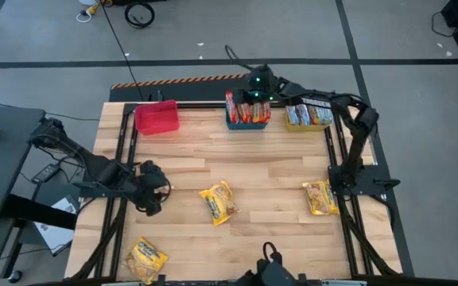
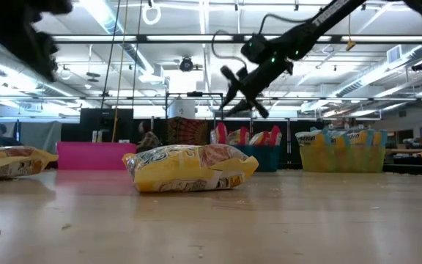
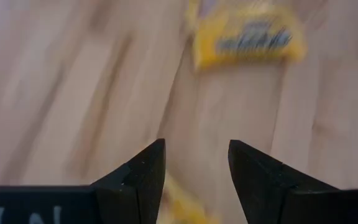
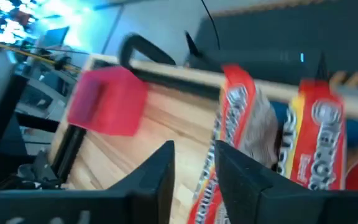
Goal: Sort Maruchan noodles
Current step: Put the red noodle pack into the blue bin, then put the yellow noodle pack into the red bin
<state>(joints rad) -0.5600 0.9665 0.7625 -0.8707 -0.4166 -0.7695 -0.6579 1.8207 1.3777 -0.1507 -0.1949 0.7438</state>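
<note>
Four yellow crinkly plastic noodle packets [image 1: 218, 202] are lying on the wooden table [image 1: 213, 155], waiting for sorting. My right gripper [image 1: 254, 93] is hovering over the blue bin [image 1: 247, 121] of red packets [image 4: 235, 134], fingers slightly parted, while my left gripper [image 1: 151, 193], fingers spread, is facing a yellow packet.

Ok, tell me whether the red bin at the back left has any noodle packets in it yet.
Empty, as far as the high view shows: the red bin shows only its red interior, while red packets stand in the blue bin.

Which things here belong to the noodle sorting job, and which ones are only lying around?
Job: yellow noodle packets on the table, red packets in the blue bin, pale packets in the yellow bin, red bin.
Lying about: cable coil, papers on the floor.
</note>
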